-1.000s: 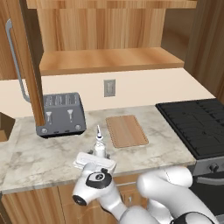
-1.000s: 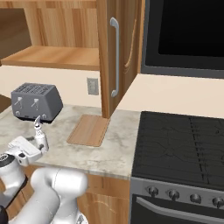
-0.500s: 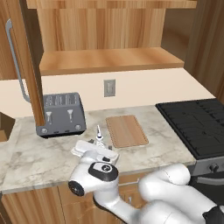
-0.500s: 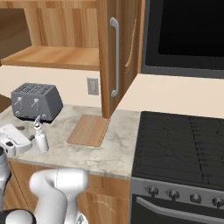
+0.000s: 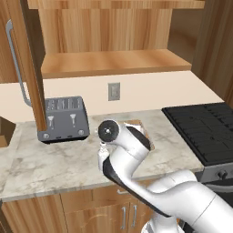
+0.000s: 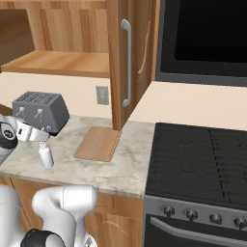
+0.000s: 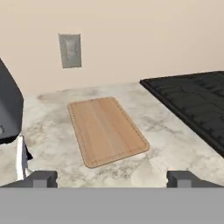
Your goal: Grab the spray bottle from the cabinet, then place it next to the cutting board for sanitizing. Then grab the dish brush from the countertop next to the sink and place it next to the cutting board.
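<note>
Spray bottle (image 6: pixel 46 155): small white bottle, upright on the countertop, to the left of the cutting board and in front of the toaster; apart from the board, with bare stone between them. In the hand view a sliver of it (image 7: pixel 20 157) shows at the left edge, just beside the left finger tip.

Gripper (image 7: pixel 112 178): jaws spread wide, both dark finger tips low in the hand view, nothing between them; faces the cutting board and the back wall. Whether it touches the bottle cannot be told.

Cutting board (image 7: pixel 106 129): flat light-brown wooden rectangle with rounded corners, lying on the countertop between toaster and stovetop; in the left base view it (image 5: pixel 144 132) is mostly hidden behind the arm.

Countertop (image 5: pixel 54 159): beige-grey marbled stone slab; carries toaster, bottle and board.

Cabinet (image 5: pixel 109 61): light-brown wall unit above the counter, door (image 6: pixel 128 62) swung open with its long grey bar handle outward; the visible shelf is bare.

Toaster (image 5: pixel 63 118): dark grey, four slots, at the back left of the counter near the wall.

Wall outlet (image 7: pixel 70 50): grey plate on the beige wall above the board.

Stovetop (image 6: pixel 198 161): black, right of the counter, well apart from the bottle.

Arm (image 5: pixel 125 154): white, bent over the counter's front edge.
</note>
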You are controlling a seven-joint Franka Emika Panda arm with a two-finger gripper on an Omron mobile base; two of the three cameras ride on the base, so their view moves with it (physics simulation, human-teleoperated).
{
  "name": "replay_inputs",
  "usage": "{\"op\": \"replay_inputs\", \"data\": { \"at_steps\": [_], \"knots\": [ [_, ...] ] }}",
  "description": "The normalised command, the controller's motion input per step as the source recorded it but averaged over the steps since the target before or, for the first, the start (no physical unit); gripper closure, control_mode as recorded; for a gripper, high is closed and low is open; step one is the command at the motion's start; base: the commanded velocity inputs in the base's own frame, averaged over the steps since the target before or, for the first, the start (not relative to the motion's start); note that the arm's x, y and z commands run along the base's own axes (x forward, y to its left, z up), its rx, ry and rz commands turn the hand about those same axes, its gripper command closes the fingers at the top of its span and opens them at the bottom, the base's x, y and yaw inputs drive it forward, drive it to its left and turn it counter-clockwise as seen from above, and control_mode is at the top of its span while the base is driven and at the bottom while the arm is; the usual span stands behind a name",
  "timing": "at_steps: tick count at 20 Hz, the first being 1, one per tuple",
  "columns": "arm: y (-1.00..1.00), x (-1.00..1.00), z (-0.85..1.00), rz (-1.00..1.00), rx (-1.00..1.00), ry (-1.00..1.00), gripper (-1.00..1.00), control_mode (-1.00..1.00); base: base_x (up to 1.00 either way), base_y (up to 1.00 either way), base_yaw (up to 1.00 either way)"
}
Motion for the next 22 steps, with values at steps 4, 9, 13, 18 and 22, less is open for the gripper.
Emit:
{"op": "replay_inputs", "data": {
  "at_steps": [4,9,13,18,22],
  "knots": [
    [-0.6,-0.39,0.47,0.05,-0.06,0.42,-1.0,-1.0,0.0,0.0,0.0],
    [-0.66,-0.39,0.03,0.03,-0.02,0.16,-1.0,-1.0,0.0,0.0,0.0],
    [-0.39,-0.11,0.0,0.08,0.03,0.0,-1.0,-1.0,0.0,0.0,0.0],
    [-0.24,-0.05,-0.02,0.21,0.24,-0.34,-1.0,-1.0,0.0,0.0,0.0],
    [-0.08,-0.02,-0.08,0.22,0.27,-0.33,-1.0,-1.0,0.0,0.0,0.0]
  ]
}}
